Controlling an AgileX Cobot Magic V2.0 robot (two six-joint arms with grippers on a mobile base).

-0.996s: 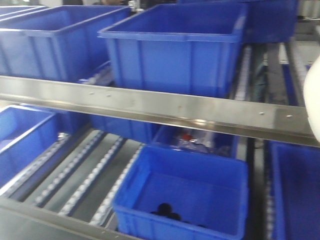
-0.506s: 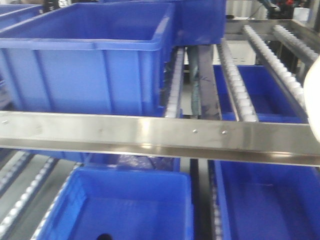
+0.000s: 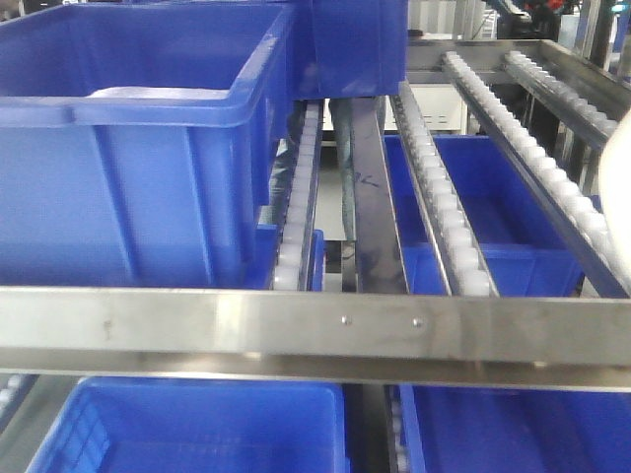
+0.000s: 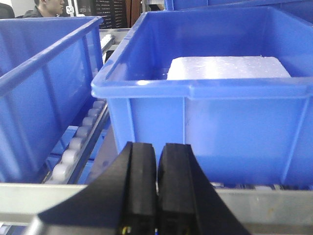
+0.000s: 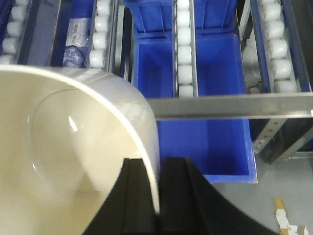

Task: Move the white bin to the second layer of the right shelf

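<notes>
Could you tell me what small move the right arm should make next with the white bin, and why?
Probably carry it forward over the riveted steel front rail. The right hand grips the rim of the glossy cream-white plastic bin, which hangs in front of the rail, and the white roller tracks beyond look unoccupied.

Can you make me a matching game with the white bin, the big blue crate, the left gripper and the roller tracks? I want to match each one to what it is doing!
Things:
1. white bin
2. blue crate
3. left gripper
4. roller tracks

States:
A. shut, holding nothing
B. bare, with nothing resting on them
C. pinched by its rim in the right gripper
D. has a pale white block lying inside

Pairs: 1-C, 2-D, 3-A, 4-B
</notes>
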